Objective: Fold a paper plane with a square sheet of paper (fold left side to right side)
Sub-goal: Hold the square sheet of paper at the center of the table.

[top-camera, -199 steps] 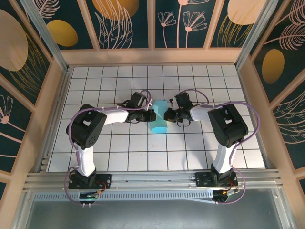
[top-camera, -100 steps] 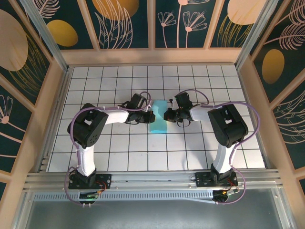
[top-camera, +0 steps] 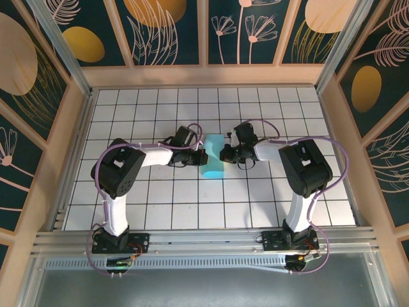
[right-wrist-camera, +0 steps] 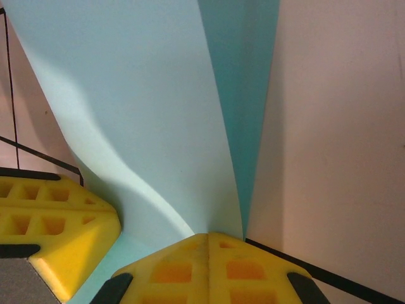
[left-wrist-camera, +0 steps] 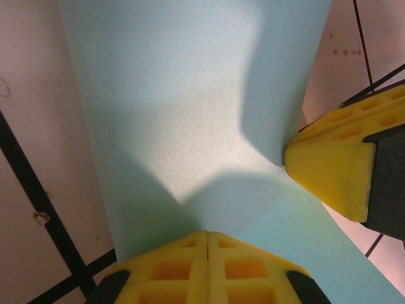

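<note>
The square sheet of paper is light blue and lies mid-table, folded over into a narrow upright strip about one tile wide. No paper plane is in view. My left gripper is shut at the strip's left edge, its yellow tips resting on the paper. My right gripper is shut at the right edge. In the right wrist view its tips meet the spot where a raised, curved flap and the darker layer below converge. I see no paper between either pair of jaws.
The white grid table stretches out on all sides of the paper. Wooden walls close it in at the back and sides. The two grippers face each other a finger-width apart; the other arm's yellow finger shows in each wrist view.
The strip's near end flattened and then bulged slightly again. Both grippers stayed shut and hardly moved at the paper's edges.
</note>
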`<control>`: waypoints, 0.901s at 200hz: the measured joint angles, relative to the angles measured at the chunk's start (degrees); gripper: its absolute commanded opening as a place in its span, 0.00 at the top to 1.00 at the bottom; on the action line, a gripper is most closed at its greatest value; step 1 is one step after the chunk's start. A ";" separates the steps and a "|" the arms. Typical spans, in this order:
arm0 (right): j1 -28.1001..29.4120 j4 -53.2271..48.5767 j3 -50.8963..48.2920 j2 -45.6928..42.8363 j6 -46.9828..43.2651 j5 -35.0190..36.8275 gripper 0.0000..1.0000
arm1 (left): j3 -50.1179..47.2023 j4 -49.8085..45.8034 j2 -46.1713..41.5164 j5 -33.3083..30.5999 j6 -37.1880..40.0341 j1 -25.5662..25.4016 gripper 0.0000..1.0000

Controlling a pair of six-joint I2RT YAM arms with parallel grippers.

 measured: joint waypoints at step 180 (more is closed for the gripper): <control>1.38 6.27 6.47 7.74 3.45 -5.29 1.00 | -0.02 0.22 0.02 -0.22 0.00 -0.22 0.95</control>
